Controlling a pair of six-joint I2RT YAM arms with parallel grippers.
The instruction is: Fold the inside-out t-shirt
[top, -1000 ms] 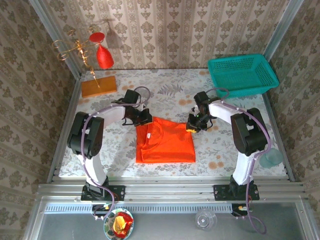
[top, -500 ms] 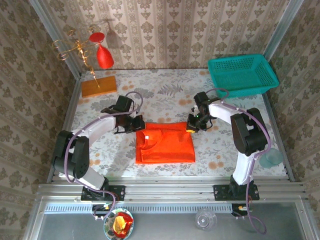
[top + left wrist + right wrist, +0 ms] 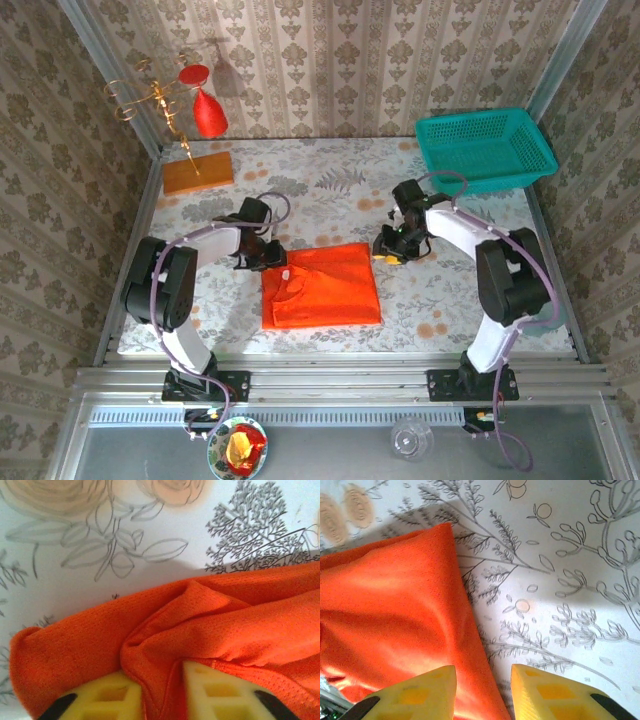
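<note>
T-shirt (image 3: 322,287) lies flat on the table (image 3: 450,290), about midway between the left and right edges and nearer the near edge than the far one. It is already down to a compact, roughly square packet. The neck opening shows toward its left edge. The packet sits slightly askew to the table's edges.

Left gripper (image 3: 272,256) is low at the packet's far-left corner. In the left wrist view a raised ridge of cloth lies loose between the parted yellow fingers (image 3: 107,700), with creases fanning out from it. This reads as a release of that corner, probably taken to drag or lift the layers, either to square the packet or to start another fold.

Right gripper (image 3: 390,250) is low just beside the far-right corner. In the right wrist view its fingers (image 3: 545,692) are parted and the shirt's right edge runs down through the gap. One finger is over cloth, the other over bare table. There is no bunching there, so I judge it is not gripping, only straddling the edge, placed to take it.

With both grippers at the far corners, the far edge could be brought toward the near one. Task judged well along, with a last fold or tidying left.

Risk: the cloth is thin, so a one-sided pull may skew the packet and slide its layers.

Well apart from the shirt are a green basket (image 3: 485,148) at the far-right corner and a wooden block (image 3: 197,172) at the far-left.
</note>
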